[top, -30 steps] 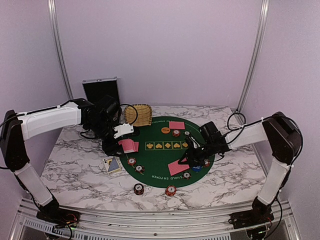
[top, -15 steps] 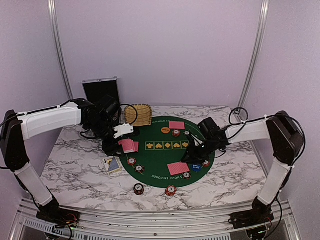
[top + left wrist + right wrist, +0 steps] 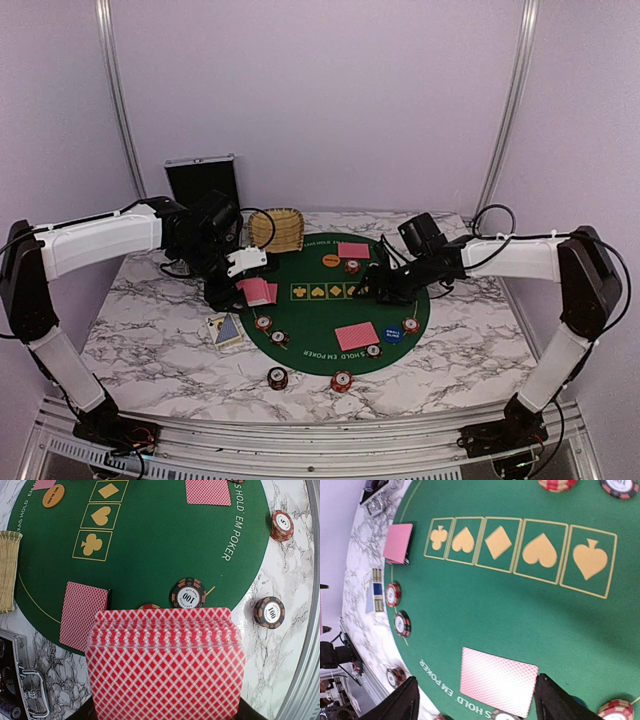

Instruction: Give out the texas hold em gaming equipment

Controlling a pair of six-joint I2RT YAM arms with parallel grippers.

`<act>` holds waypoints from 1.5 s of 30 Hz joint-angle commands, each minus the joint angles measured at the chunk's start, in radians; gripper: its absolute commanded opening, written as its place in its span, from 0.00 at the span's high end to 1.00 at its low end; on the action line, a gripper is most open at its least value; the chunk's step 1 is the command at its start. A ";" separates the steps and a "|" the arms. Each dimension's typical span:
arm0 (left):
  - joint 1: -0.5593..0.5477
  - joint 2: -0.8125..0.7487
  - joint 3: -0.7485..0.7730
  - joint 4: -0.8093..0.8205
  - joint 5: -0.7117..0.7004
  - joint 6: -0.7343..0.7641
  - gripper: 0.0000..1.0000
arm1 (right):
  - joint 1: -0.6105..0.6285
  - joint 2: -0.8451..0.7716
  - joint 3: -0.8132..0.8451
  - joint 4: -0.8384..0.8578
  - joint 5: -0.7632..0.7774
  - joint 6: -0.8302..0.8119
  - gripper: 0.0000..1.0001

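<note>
Currently, left gripper: clenched on stack of pinkish-red-backed playing cards, filling its wrist view's lower frame. Right gripper: fingers spread wide, empty; single pinkish-red-backed card flat on round green felt mat, lower centre between them, untouched. Overhead and right wrist views show both grippers, well apart.

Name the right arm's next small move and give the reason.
Probably move the right claw a little up and left over the mat. The right claw stands open and empty above the green mat, with a face-down card lying flat below it, while the left claw is shut on a thick deck.
</note>
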 commanded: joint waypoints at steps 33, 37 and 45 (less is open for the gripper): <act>-0.002 -0.039 0.013 -0.016 0.013 -0.004 0.84 | 0.260 0.244 0.117 0.769 -0.321 0.540 0.01; -0.002 -0.038 0.020 -0.016 0.017 -0.006 0.84 | 0.267 0.265 0.120 0.797 -0.331 0.558 0.01; -0.002 -0.030 0.030 -0.016 0.024 -0.013 0.84 | 0.282 0.325 0.156 0.870 -0.351 0.611 0.01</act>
